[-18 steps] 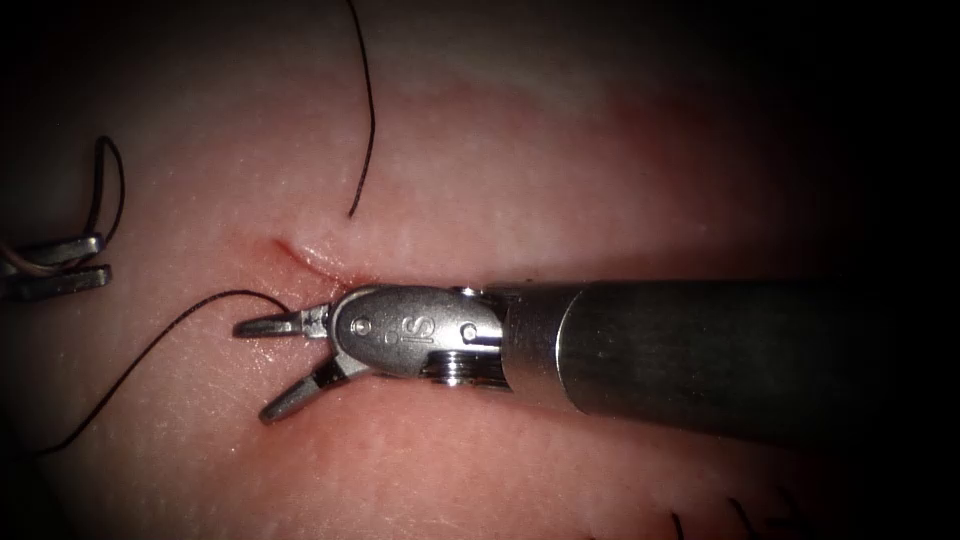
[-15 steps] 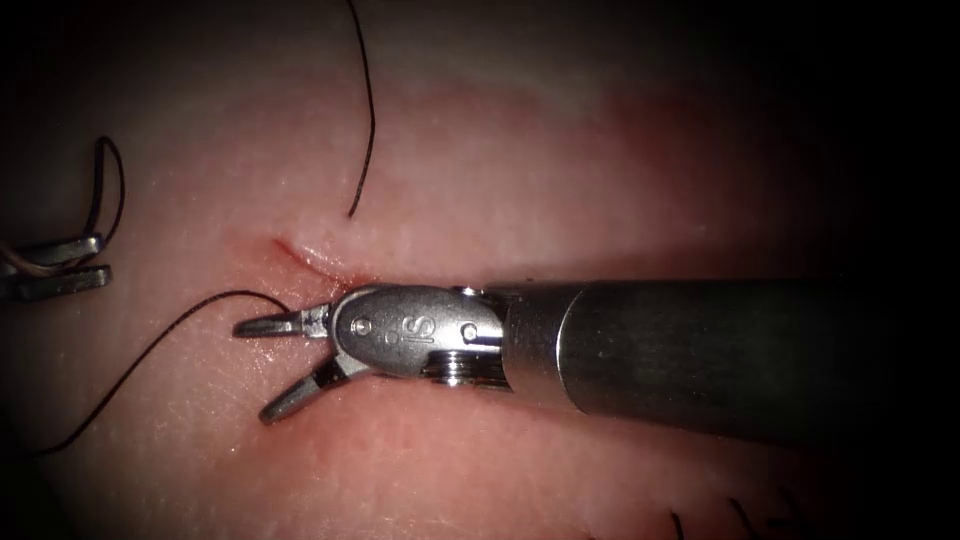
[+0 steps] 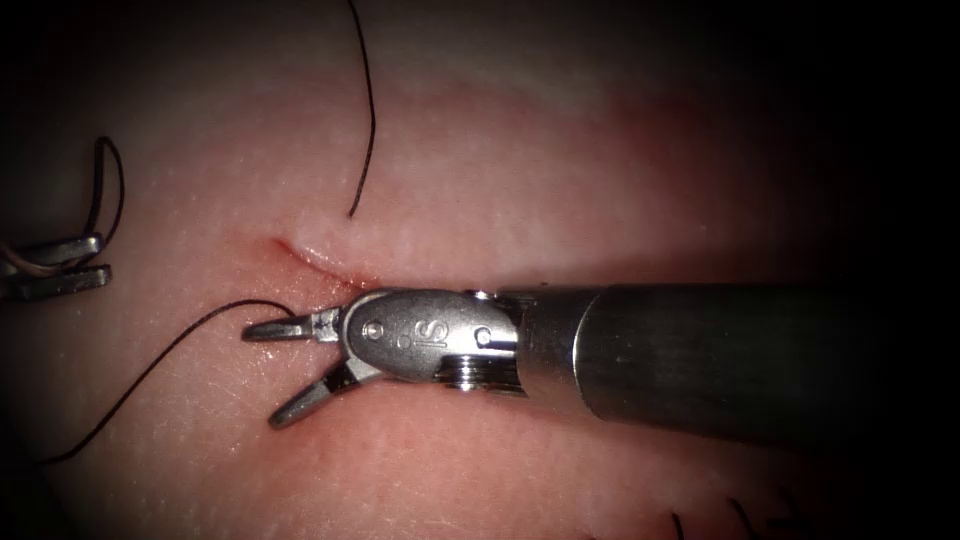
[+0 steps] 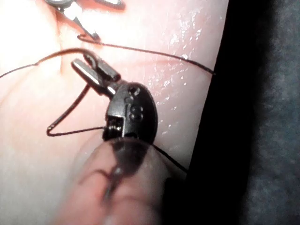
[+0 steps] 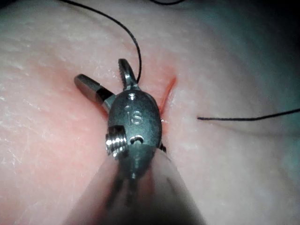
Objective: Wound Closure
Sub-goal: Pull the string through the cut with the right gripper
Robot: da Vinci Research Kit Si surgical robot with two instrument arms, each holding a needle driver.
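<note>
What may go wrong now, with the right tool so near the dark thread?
1. The right arm's silver needle driver holds nothing; its open jaws lie low over the pink tissue at the left end of the red cut and might pinch it.
2. The thin dark thread runs just beside its upper jaw; closing here might catch or fray it.

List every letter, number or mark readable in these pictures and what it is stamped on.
"1S": stamped on the wrist body of the right tool, read upright in the right wrist view; the same mark appears turned over on the right tool in the endoscope view.
A stamped mark on the wrist body of the left tool: two rounded characters, too unclear to read.
The tissue and thread carry no text.
</note>
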